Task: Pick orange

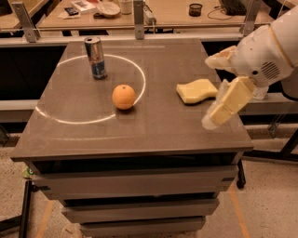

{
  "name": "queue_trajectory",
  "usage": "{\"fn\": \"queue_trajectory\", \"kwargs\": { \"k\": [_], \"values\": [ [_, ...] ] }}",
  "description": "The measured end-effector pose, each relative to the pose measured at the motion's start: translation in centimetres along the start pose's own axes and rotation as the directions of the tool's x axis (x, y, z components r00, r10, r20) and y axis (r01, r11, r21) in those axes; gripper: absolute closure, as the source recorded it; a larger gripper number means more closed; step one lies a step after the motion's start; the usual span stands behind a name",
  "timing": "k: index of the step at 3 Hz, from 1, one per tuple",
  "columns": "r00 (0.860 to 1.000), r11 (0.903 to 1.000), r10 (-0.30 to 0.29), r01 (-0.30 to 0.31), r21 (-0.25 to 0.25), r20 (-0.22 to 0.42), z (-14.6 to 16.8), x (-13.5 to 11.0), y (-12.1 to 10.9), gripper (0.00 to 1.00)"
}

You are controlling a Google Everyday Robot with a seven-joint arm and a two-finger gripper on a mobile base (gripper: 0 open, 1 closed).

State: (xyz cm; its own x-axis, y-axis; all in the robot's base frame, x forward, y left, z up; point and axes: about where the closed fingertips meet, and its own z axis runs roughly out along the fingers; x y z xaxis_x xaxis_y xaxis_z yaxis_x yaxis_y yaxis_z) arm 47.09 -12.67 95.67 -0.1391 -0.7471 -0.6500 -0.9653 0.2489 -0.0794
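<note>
The orange [124, 96] is a round fruit resting on the dark table [139, 135], at the lower right of a white circle marked on the top. My gripper [208, 92] hangs over the table's right side, well to the right of the orange. It is open and empty, its cream fingers [229, 101] spread apart. The gripper is beside and partly in front of a pale yellow sponge [193, 90].
A drink can [95, 57] stands upright at the back of the circle, behind and left of the orange. A railing and a cluttered desk [177, 14] lie behind the table. The table's drawers face the front.
</note>
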Motion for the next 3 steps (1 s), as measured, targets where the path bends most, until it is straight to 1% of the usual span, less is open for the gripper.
{"fn": "queue_trajectory", "kwargs": {
  "k": [1, 2, 3],
  "values": [
    [0.994, 0.9997, -0.005, 0.008, -0.024, 0.111, 4.0, -3.1, -0.5, 0.0],
    [0.993, 1.0, -0.007, 0.008, -0.005, 0.12, 4.2, -3.4, -1.0, 0.0],
    [0.992, 0.9998, 0.014, -0.015, 0.011, 0.123, 5.2, -3.5, -1.5, 0.0]
  ]
}}
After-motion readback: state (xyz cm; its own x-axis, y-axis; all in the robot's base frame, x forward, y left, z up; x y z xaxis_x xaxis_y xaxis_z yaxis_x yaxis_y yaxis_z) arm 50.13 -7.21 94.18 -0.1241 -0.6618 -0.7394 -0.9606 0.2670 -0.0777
